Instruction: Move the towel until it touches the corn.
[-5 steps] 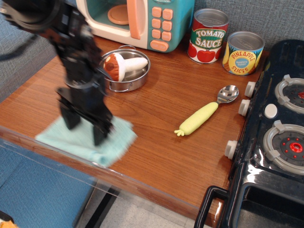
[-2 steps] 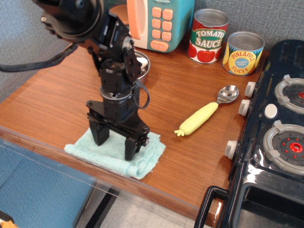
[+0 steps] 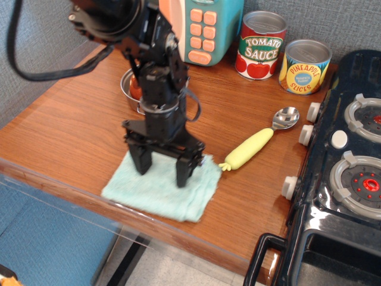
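Note:
The light mint-teal towel (image 3: 156, 193) lies flat near the table's front edge. My black gripper (image 3: 162, 171) stands upright on it, open, with both fingertips (image 3: 183, 176) pressed down into the cloth. The corn (image 3: 248, 148), a pale yellow-green cob handle with a shiny metal spoon bowl (image 3: 286, 117), lies diagonally to the right. Its small lobed tip (image 3: 224, 166) sits right at the towel's upper right corner. I cannot tell whether the two touch or a sliver of wood still shows between them.
A steel bowl (image 3: 130, 87) with the mushroom is mostly hidden behind my arm. A toy microwave (image 3: 199, 27), a tomato sauce can (image 3: 261, 44) and a pineapple can (image 3: 305, 67) line the back. A black toy stove (image 3: 348, 179) fills the right side.
My gripper has slid to the right along the front edge, dragging the towel with it from the left side up to the corn's tip. The corn has not moved.

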